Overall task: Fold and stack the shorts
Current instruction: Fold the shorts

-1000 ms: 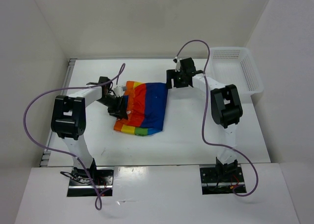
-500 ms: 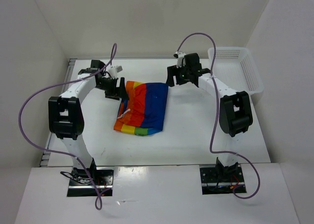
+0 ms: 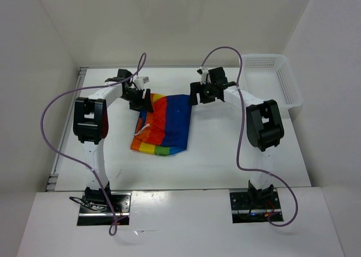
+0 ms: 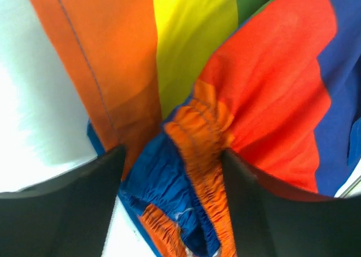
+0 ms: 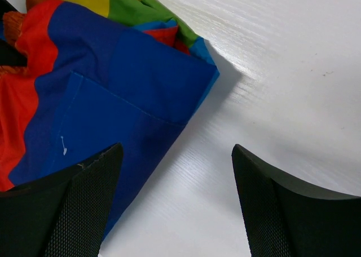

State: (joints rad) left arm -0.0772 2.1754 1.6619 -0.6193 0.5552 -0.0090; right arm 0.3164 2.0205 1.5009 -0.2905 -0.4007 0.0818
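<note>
The rainbow-striped shorts [image 3: 164, 124] lie folded on the white table, blue panel on the right, with a white drawstring [image 3: 145, 127] showing at the left edge. My left gripper [image 3: 141, 99] is at their far left corner. In the left wrist view it [image 4: 172, 155] is open, with the gathered orange and blue waistband [image 4: 197, 150] bunched between its fingers. My right gripper [image 3: 197, 93] is at the far right corner. In the right wrist view it [image 5: 176, 150] is open and empty, one finger over the blue edge [image 5: 124, 93], the other over bare table.
A white mesh basket [image 3: 260, 56] stands at the back right corner of the table. White walls close in the table on the left, back and right. Purple cables loop above both arms.
My left gripper has moved from the shorts' left edge away to their far left corner and now has the waistband between its fingers. My right gripper has shifted only slightly.
</note>
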